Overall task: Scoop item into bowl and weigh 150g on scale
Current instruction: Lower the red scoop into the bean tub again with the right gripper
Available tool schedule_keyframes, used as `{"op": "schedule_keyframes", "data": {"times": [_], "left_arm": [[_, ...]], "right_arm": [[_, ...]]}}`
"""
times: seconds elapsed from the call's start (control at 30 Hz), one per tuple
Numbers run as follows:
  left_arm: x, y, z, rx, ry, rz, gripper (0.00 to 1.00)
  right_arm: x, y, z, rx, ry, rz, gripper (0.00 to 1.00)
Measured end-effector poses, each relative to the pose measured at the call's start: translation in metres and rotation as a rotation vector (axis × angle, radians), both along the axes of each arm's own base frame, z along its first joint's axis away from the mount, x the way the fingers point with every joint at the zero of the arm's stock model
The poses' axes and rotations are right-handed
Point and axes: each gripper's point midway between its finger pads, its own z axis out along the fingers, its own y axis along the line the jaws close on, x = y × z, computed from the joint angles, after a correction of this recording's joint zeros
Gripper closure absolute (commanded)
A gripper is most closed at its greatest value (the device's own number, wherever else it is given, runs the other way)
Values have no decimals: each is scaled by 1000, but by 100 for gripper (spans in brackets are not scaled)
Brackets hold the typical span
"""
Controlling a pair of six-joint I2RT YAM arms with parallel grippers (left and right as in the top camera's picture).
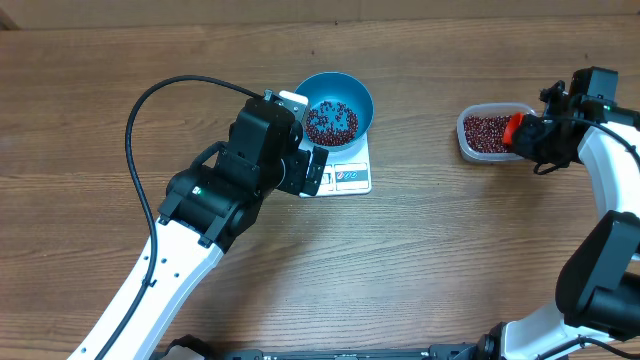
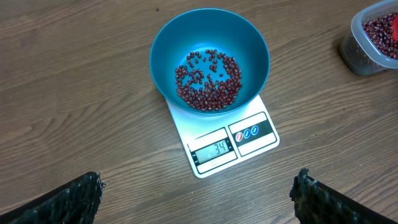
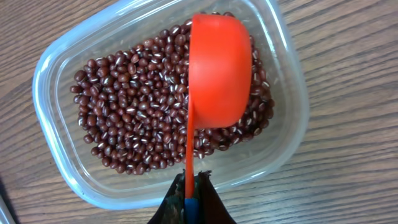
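Spillage is the main danger to be expected from here. The handle of the orange scoop (image 3: pixel 217 68) is pinched by the right jaws, which are pressed together on it. Its cup is turned with the back upward over the beans (image 3: pixel 130 124) in the clear tub (image 3: pixel 287 127) at the right of the desk (image 1: pixel 100 60); whether it is loaded cannot be told. The thin handle could be twisted in so narrow a grip, and beans could be dropped on the way to the blue bowl (image 2: pixel 249 37), well apart to the left. The light tub could also be pushed aside by a hard dig. A thin layer of beans is held in the bowl on the white scale (image 2: pixel 202 127), and 34 is shown on the display (image 2: pixel 214 149), so the target could be overshot by a last full scoop. The left jaws are spread wide and empty, near the scale; its reading could be disturbed by a touch.
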Motion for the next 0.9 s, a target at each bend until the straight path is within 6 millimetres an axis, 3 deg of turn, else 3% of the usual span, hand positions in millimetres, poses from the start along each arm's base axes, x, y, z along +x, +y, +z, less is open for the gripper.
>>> {"op": "schedule_keyframes", "data": {"times": [0.3, 0.9], "left_arm": [[0, 0, 0, 0, 0, 0, 0], [0, 0, 0, 0, 0, 0, 0]], "right_arm": [[0, 28, -9, -12, 17, 90, 96], [0, 40, -9, 37, 13, 112, 96]]}}
